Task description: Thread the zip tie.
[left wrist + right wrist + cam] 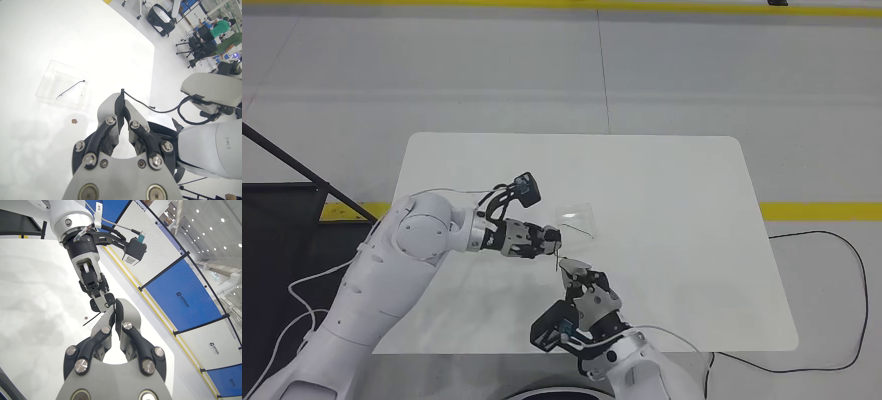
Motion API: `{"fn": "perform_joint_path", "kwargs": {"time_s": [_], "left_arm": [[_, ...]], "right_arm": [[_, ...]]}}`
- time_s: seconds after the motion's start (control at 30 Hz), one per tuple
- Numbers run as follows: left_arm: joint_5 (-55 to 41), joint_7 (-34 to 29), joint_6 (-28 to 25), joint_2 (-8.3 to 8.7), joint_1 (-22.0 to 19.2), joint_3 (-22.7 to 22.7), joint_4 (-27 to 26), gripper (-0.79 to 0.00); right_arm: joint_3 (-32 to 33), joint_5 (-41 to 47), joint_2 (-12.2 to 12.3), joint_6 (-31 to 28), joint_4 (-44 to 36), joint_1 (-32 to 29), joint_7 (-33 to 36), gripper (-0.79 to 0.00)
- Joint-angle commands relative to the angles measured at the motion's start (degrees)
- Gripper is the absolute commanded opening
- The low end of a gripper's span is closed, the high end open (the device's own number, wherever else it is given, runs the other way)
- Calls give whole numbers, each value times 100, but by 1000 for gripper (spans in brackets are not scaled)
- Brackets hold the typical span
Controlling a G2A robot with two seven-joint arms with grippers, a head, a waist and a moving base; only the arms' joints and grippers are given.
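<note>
In the top view, my left gripper [550, 238] and right gripper [567, 268] meet tip to tip at the middle of the frame, above the white table [672, 200]. The black zip tie [559, 258] is between them. I think both holds are needed to guide the tail into the head.

In the left wrist view, the left gripper [122, 98] is closed on what looks like the head end of the zip tie [136, 100], at frame centre. A spare zip tie [70, 89] lies in the clear tray [47, 75], at middle left.

In the right wrist view, the right gripper [115, 306] appears clamped on the strap of the zip tie [90, 319], whose tail sticks out toward centre left.
</note>
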Motion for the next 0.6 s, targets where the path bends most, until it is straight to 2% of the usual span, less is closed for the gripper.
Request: {"fn": "perform_joint_path", "kwargs": {"time_s": [0.0, 0.3, 0.57], "left_arm": [[72, 71, -72, 11, 28, -6, -22, -785], [112, 226, -99, 63, 79, -13, -54, -785], [85, 257, -41, 90, 41, 56, -44, -785]], "right_arm": [[-23, 47, -10, 166, 31, 28, 58, -785], [-67, 140, -28, 942, 91, 43, 30, -785], [-236, -379, -47, 1800, 263, 12, 75, -785]]}}
